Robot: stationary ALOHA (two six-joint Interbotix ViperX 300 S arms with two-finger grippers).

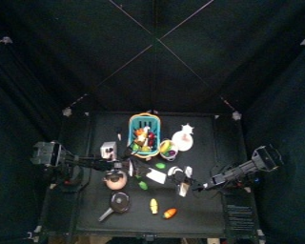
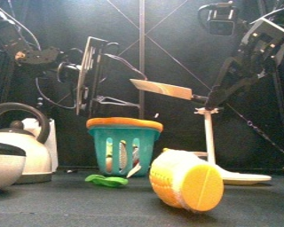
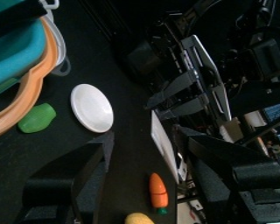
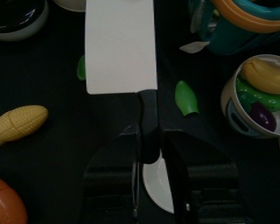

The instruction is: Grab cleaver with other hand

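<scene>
The right gripper (image 4: pixel 145 166) clamps the cleaver (image 4: pixel 120 48) by its handle (blade level, in front of the basket (image 2: pixel 123 142)); the left gripper (image 3: pixel 149 179) gapes wide

The small black desk (image 1: pixel 85 205) sat in the middle of the curtained pen, crowded with small things. A teal basket (image 1: pixel 145 134) with an orange rim stood toward its back, and a white plate (image 1: pixel 182 143) lay just beside it. One black arm (image 1: pixel 69 160) reached in from the left and another arm (image 1: pixel 238 172) from the right, both toward the cluster at the centre.
</scene>
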